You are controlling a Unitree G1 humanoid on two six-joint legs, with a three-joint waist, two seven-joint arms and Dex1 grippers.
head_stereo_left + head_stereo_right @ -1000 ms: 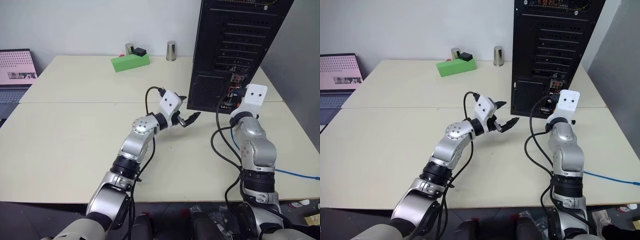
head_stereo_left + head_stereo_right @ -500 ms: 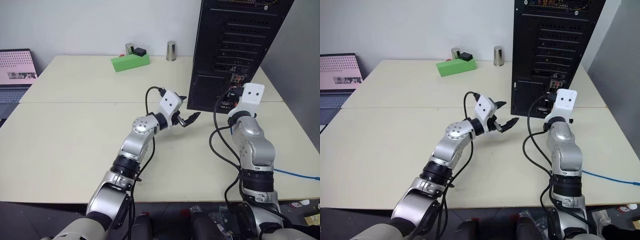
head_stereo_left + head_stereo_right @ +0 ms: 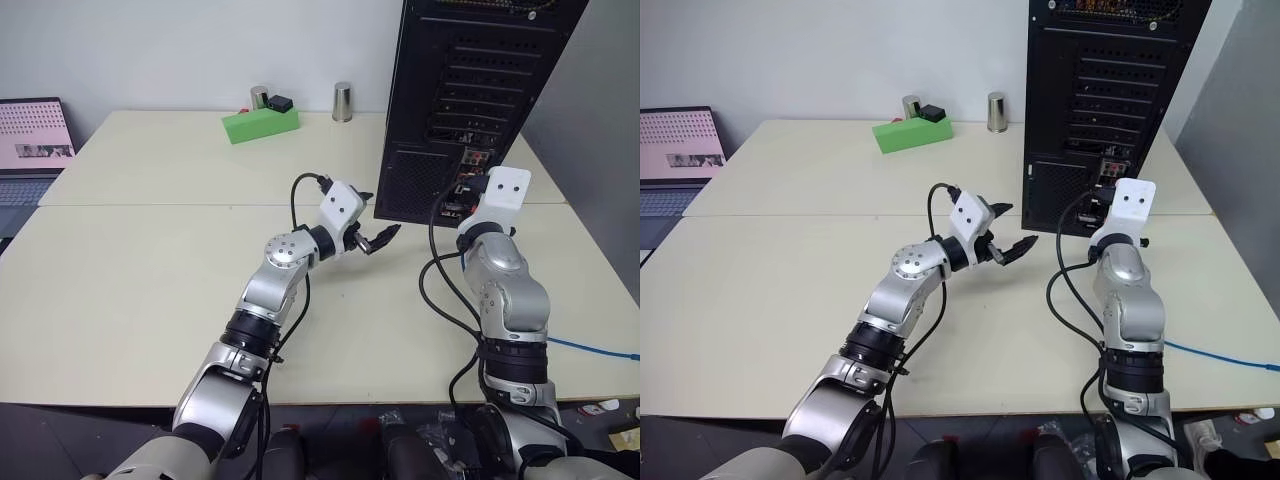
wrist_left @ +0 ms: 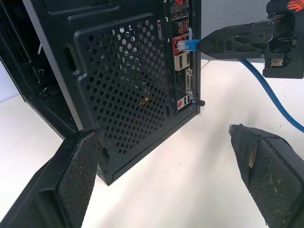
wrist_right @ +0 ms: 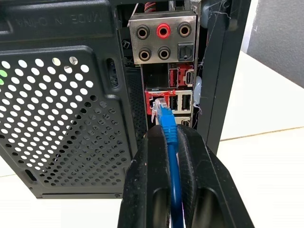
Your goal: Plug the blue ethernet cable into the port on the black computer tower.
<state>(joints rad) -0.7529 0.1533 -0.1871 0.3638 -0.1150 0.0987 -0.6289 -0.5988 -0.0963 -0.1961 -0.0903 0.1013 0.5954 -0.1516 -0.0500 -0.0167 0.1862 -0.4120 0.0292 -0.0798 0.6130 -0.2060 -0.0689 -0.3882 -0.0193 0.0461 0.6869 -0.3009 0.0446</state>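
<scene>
Worktop [image 3: 130, 290]: pale cream, two panels butted together, carrying all items listed.

Left gripper [image 3: 381, 238]: fingers spread wide, nothing between them; hovers above the worktop just in front of the tower's lower vent grille [image 4: 133, 90].

Right gripper [image 5: 173, 137]: fingers pinched tight on the blue ethernet cable [image 5: 169, 130] just behind its plug; held level at the tower's rear connector strip.

Blue ethernet cable: clear plug tip at the mouth of the port [image 5: 159, 102], a squarish red-framed socket; whether it is seated cannot be told. The cord trails back past the right arm and off the worktop's near right edge [image 3: 590, 348].

Black computer tower [image 3: 470, 90]: upright at the far right of the worktop, rear face toward the robot.

Far side: green block [image 3: 260, 123], two small metal cylinders [image 3: 342, 101], a laptop [image 3: 35, 135] at far left.
</scene>
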